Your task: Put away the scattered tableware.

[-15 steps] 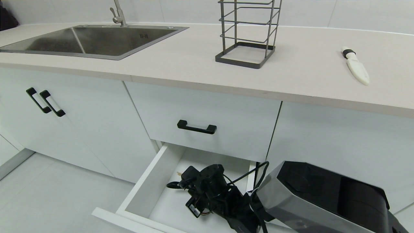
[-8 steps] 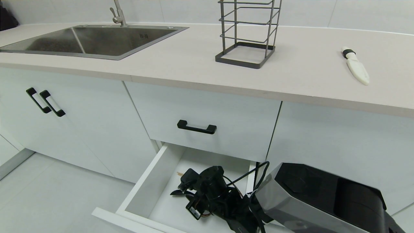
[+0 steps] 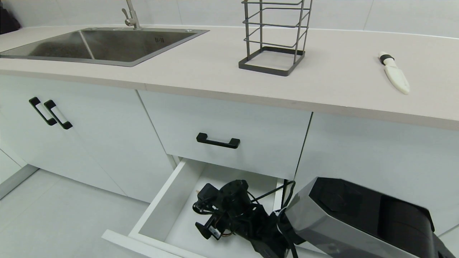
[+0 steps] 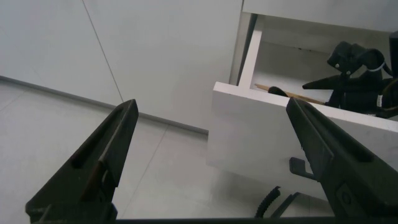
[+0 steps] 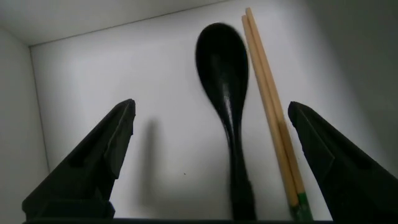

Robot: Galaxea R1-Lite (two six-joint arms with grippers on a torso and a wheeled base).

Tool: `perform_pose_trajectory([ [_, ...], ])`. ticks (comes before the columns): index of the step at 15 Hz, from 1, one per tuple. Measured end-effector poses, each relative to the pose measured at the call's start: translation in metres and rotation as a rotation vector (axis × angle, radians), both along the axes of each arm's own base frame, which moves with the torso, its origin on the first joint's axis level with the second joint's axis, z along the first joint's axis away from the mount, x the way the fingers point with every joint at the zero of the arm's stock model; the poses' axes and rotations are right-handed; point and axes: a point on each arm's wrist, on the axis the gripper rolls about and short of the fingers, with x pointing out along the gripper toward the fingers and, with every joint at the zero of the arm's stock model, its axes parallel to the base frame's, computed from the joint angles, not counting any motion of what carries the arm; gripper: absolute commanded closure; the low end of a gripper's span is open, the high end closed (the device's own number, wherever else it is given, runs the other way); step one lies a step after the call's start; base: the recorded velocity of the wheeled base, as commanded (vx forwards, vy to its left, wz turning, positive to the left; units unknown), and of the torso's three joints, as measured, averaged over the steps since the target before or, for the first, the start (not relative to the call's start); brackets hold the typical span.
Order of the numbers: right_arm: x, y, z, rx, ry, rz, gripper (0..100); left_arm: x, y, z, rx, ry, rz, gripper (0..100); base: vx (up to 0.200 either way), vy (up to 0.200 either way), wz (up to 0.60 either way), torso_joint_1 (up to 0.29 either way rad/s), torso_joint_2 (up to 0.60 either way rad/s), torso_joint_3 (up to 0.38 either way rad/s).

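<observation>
kitchen | sink (image 3: 107, 44) | countertop (image 3: 200, 75) | drawer (image 3: 168, 211) | cabinets (image 3: 89, 143)

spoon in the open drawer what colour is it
Black. The spoon lies beside the wooden chopsticks, best seen in the right wrist view.

Right arm (image 3: 358, 218), lower right of the head view: a large angular housing with a grey metallic shell, bevelled edges and glossy black inset panels. No screws or markings can be made out on it.

Wrist section (image 3: 236, 200), lower centre: matte black and blocky, crowded with brackets and a rounded module.

Black cables (image 3: 272, 195) loop loosely from the housing to the wrist. A thinner bundle with reddish strands runs beneath, beside a small white label (image 3: 215, 233) whose print is not legible.

Right gripper (image 3: 200, 218): black fingers, tapering.

Left gripper (image 4: 211, 102): two long matte black wedge-shaped fingers with flat inner faces and a shallow recessed slot along each.
</observation>
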Motion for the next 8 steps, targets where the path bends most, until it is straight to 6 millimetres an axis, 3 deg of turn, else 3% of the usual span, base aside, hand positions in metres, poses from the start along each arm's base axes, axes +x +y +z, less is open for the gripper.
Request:
perform_pose_trajectory([
  [3, -0.007, -0.003, 0.028, 0.028, -0.028, 0.030, 0, 0.000, 0.000, 0.000, 0.000, 0.000, 0.000, 0, 0.000, 0.000, 0.00, 0.000, 0.00, 0.000],
  [8, -0.037, -0.022, 0.102, 0.140, -0.080, 0.053, 0, 0.000, 0.000, 0.000, 0.000, 0.000, 0.000, 0, 0.000, 0.000, 0.00, 0.000, 0.00, 0.000],
])
